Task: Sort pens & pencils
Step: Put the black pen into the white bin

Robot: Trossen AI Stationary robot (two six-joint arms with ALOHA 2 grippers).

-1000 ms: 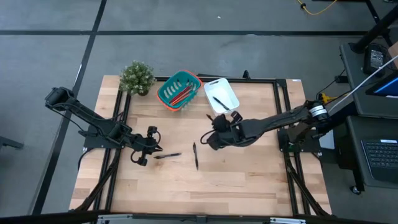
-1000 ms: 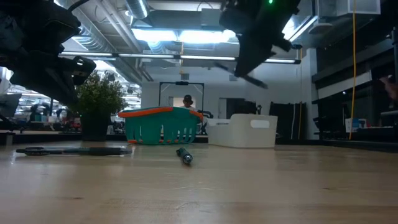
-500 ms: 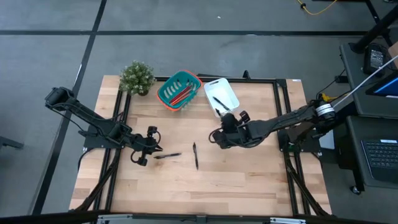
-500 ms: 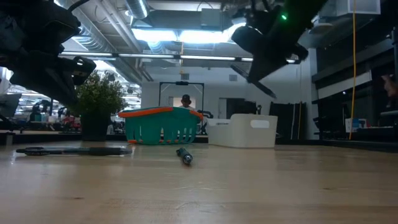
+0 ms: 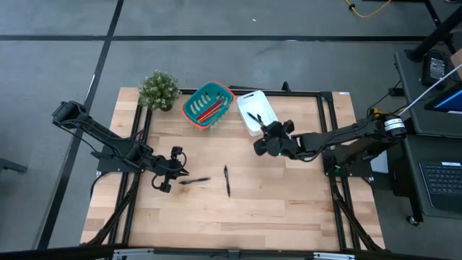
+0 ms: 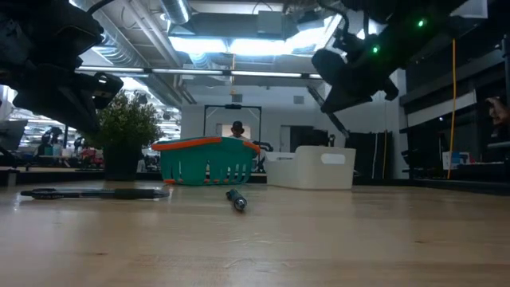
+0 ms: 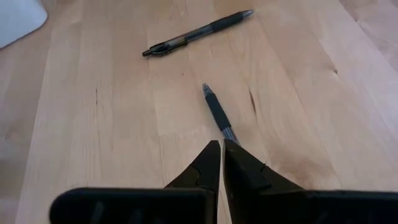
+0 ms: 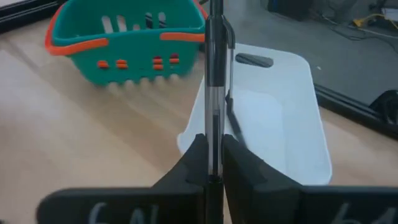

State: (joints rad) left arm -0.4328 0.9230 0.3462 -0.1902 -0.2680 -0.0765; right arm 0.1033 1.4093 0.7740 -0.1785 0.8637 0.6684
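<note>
My right gripper (image 5: pixel 266 137) is shut on a black pen (image 8: pixel 215 74) and hangs above the table at the near edge of the white bin (image 5: pixel 261 108), where another pen (image 5: pixel 253 118) lies. Two more pens lie flat on the wood, one (image 5: pixel 195 180) just ahead of my left gripper (image 5: pixel 179 172) and one (image 5: pixel 227 180) at mid-table. My left gripper is shut, hangs clear above the table and touches nothing. The red and orange pencils (image 5: pixel 209 110) lie in the teal basket (image 5: pixel 193 108). My right gripper pinches the pen's lower part (image 8: pixel 214 163) between its two fingers. The pen runs along the fingers and sticks out past their tips toward the white bin. It is lifted clear of the table and slants downward (image 6: pixel 338 123).
A small potted plant (image 5: pixel 159 89) stands at the far left corner, left of the basket. The black frame rails (image 5: pixel 328 137) run along the table's sides. Bare wood lies along the near half of the table (image 5: pixel 238 217).
My right gripper has carried the pen from mid-table toward the far right, up to the white bin's near edge. It has stayed at about the same height and rolled, so the pen now slants more steeply. It stays shut on the pen.
</note>
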